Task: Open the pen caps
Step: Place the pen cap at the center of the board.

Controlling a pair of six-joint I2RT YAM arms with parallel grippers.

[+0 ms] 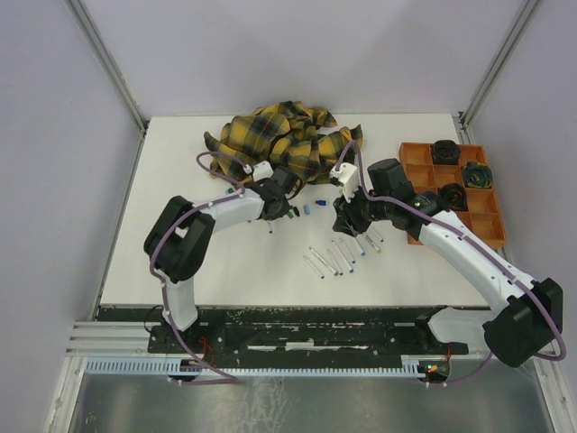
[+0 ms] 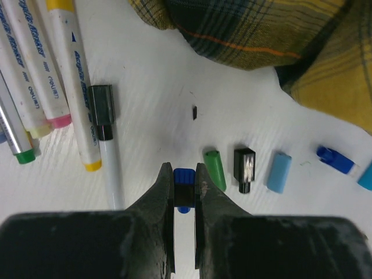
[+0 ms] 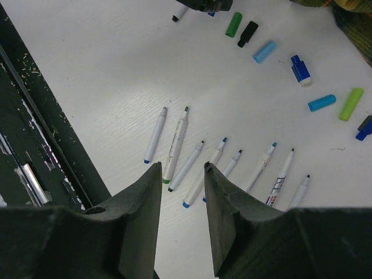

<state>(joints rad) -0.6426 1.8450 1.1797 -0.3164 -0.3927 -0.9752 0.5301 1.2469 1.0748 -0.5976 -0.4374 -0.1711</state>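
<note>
Left tool (image 2: 184, 170): fingers pressed in on a blue cap (image 2: 184, 176), low over the worktop (image 2: 151, 75). The pinch sits on the cap's sides, and its lower end shows between the fingers.
Blue cap: upright in the grip with no barrel showing beyond it, so it looks already pulled free. I cannot fully tell.
Loose caps: green cap (image 2: 215, 168) lies just beside the right finger. Next come the black cap (image 2: 244, 168), the light blue cap (image 2: 279, 172) and the dark blue cap (image 2: 335, 160), in a loose row and apart from one another.
Capped pens (image 2: 74, 87): bunched at the left, their coloured ends on. A black-capped pen (image 2: 103, 116) lies nearest the left tool.
Plaid cloth (image 2: 261, 35): beyond the caps, not touching them.
Right tool (image 3: 182, 167): fingers spread, holding nothing, hanging above the uncapped pens (image 3: 177, 145), which are fanned out with tips bare.
Step in hand: probably setting the blue cap down with the other caps, then taking the next capped pen.
Doing it well: lower until the cap nearly meets the worktop and let go on the bare patch short of the green cap. Part the fingers only a little, so the right finger does not flick that cap.
Next pen: the black-capped pen is the easiest reach. One tool should grip the barrel mid-length, the other the cap alone, and the pull should run straight along the pen.
Risk: round caps roll, and a drop from height may send one under the cloth.
</note>
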